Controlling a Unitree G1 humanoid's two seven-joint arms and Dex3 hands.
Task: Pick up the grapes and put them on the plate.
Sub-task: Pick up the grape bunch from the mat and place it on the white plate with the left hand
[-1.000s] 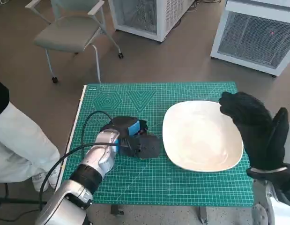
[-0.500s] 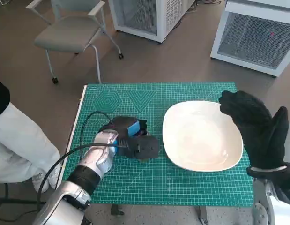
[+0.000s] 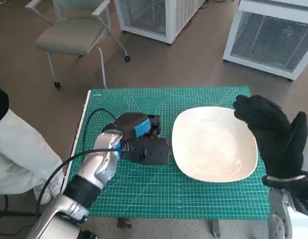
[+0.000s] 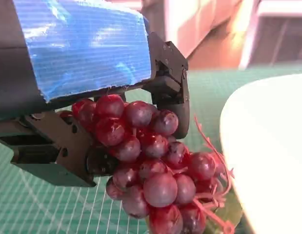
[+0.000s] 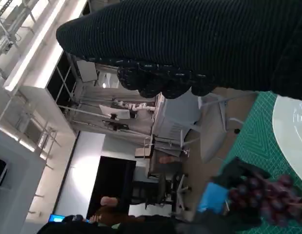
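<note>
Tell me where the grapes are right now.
The grapes hang in the left hand's grip above the green mat, left of the white plate; the head view shows only a red glimpse.

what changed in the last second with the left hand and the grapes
The left hand has shifted slightly up the mat and turned, and the arm's angle has changed with it; the wrist view shows it holding the grapes, with some red showing by the hand in the head view. The plate and the raised right hand stayed as they were.
</note>
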